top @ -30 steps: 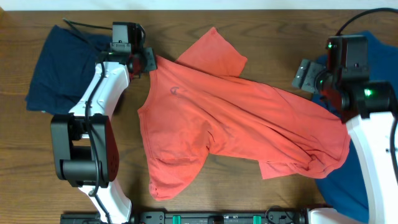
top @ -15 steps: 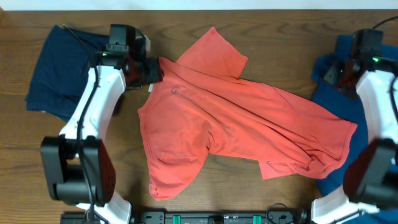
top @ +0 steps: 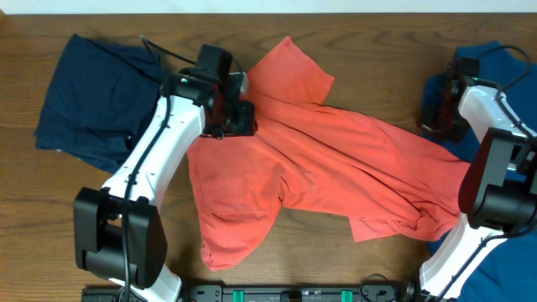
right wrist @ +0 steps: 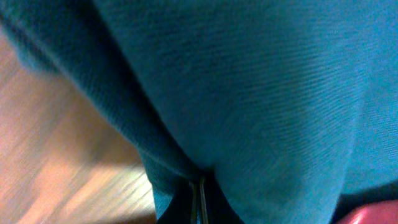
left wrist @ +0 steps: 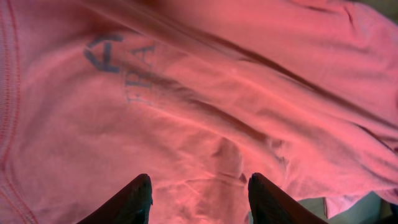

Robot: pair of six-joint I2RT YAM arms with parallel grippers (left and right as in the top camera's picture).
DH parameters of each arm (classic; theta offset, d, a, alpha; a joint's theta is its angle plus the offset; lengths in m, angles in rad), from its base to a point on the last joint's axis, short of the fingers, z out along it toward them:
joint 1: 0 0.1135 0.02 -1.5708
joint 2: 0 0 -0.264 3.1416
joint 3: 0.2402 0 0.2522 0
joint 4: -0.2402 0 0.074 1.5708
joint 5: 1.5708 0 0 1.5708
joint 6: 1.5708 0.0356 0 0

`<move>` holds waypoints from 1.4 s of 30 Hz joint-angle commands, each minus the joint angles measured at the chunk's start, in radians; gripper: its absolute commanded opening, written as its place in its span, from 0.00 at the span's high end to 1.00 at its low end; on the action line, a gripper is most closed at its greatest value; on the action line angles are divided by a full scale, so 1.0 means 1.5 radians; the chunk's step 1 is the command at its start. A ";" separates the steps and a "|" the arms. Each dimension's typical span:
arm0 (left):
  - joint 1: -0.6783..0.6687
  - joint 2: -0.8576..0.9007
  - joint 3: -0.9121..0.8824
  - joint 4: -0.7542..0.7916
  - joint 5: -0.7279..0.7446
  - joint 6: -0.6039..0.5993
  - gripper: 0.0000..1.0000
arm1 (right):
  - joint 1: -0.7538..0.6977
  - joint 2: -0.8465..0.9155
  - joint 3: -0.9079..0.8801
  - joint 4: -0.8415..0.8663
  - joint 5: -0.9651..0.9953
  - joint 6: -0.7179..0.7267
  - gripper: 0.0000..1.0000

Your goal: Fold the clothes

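The red T-shirt (top: 336, 159) is lying crumpled mid-table (top: 377, 33), not yet flattened. The left fingers (left wrist: 138, 196) are hovering parted above its chest, holding nothing. The right fingers (right wrist: 195, 205) are sitting shut against the blue shirt (right wrist: 280, 93). The next move is probably pinching a hem and spreading.

Blue garment (top: 522, 264) cut off at right edge, shirt lettering (left wrist: 140, 59) faint, partly unreadable, table (right wrist: 50, 155) blurred

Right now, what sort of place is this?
Likely a robot lab bench for folding practice: a left arm and right arm at a wooden table, with a red T-shirt, a navy garment and a blue garment.
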 commanded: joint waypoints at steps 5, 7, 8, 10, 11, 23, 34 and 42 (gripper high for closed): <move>-0.007 -0.003 0.004 -0.023 0.004 0.009 0.47 | -0.163 0.043 0.039 0.046 0.181 -0.037 0.99; -0.007 -0.003 0.004 -0.022 0.004 0.009 0.44 | -0.201 0.042 0.070 0.044 0.076 -0.077 0.88; -0.007 -0.003 0.004 -0.021 0.004 0.009 0.44 | -0.215 0.041 0.084 0.044 0.021 -0.101 0.77; -0.007 -0.003 0.004 -0.020 0.001 0.009 0.43 | -0.239 0.036 0.113 0.036 -0.082 -0.147 0.62; -0.007 -0.003 0.004 -0.020 0.001 0.009 0.42 | -0.246 0.031 0.124 0.026 -0.117 -0.162 0.59; -0.007 -0.003 0.004 0.000 -0.021 0.032 0.36 | -0.213 -0.125 0.144 -0.060 -0.452 -0.253 0.39; -0.006 -0.003 0.004 -0.001 -0.081 0.032 0.11 | 0.019 -0.123 0.045 -0.110 -0.432 -0.260 0.55; -0.006 -0.003 0.004 -0.011 -0.087 0.032 0.11 | 0.181 -0.104 -0.076 0.069 -0.234 -0.135 0.99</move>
